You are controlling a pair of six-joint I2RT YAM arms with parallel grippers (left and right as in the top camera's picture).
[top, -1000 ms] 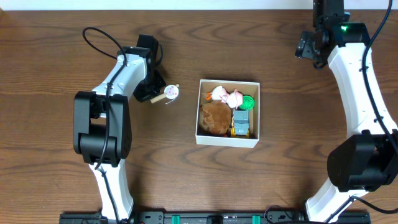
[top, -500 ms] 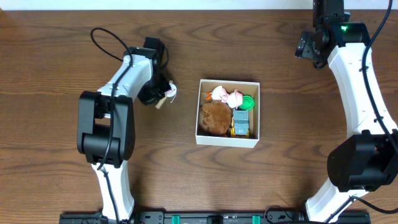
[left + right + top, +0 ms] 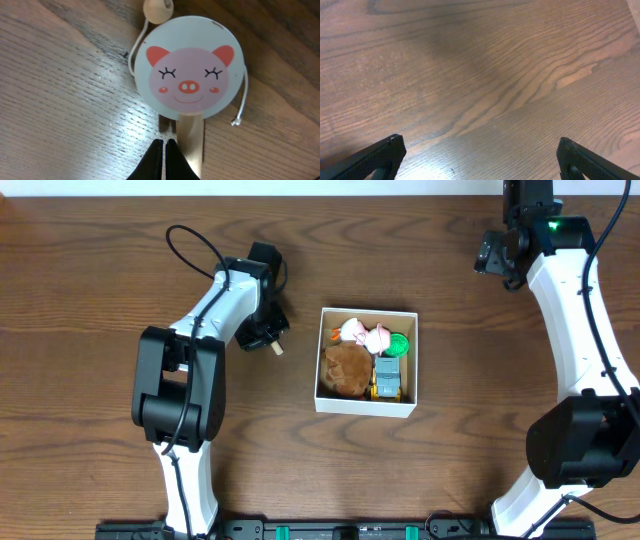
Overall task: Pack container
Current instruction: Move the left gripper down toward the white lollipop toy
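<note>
The left arm [image 3: 172, 395] is standing up from its base at the near edge of the table [image 3: 80, 440] and is reaching forward and to the right, with its wrist pointing down. The left gripper [image 3: 164, 149] is hanging low over the wood. Its jaws are lying together with nothing seen between them, and the tips are sitting just at the left edge of the wooden handle [image 3: 191, 145] of a round pig-face drum toy [image 3: 190, 80]. This toy is lying flat, with a small bead [image 3: 158, 10] on a string beside its far rim. Just to the right, the container [image 3: 366, 406] is resting in the middle of the table, holding a brown plush [image 3: 346, 370] and several small toys. The right arm [image 3: 575, 330] is stretching far to the back right corner, well apart from the container. The right gripper [image 3: 480, 162] is facing bare dark wood grain, its jaws standing wide apart.
</note>
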